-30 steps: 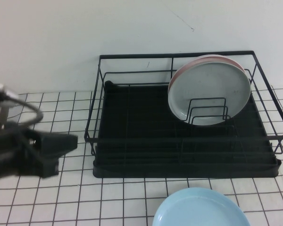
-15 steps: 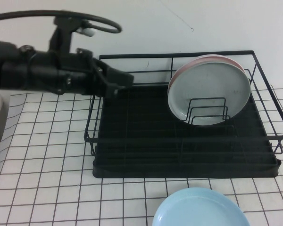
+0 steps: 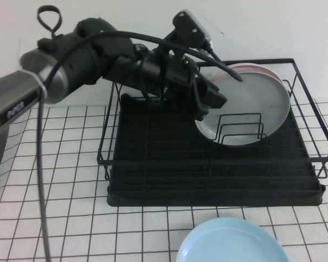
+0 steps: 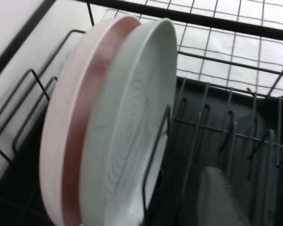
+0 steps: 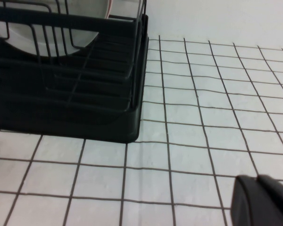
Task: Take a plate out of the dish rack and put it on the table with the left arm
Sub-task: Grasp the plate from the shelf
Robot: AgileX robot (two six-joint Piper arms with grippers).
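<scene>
wall (image 3: 153, 27): plain white, faint scuffs, behind the worktop | worktop (image 3: 60, 180): white, thin black grid | light: even, soft

The rack (image 3: 213, 164) sits on the desk (image 3: 60, 164), toward the far right, close to the wall (image 3: 126, 33) behind it. Two plates stand upright among the dividers (image 3: 240, 131) in the rack's far right part. The front plate (image 3: 251, 103) leans just before the rear plate (image 3: 246, 68), nearly touching it. A third plate (image 3: 232, 243) lies flat on the desk in front of the rack, at the near edge.

The left arm (image 3: 82, 60) reaches from the left, over the rack's far left corner. The left gripper (image 3: 210, 98) is above the tray, at the front plate's left edge. The right gripper (image 5: 264, 200) hangs low over the desk, to the right of the rack and apart from it.
</scene>
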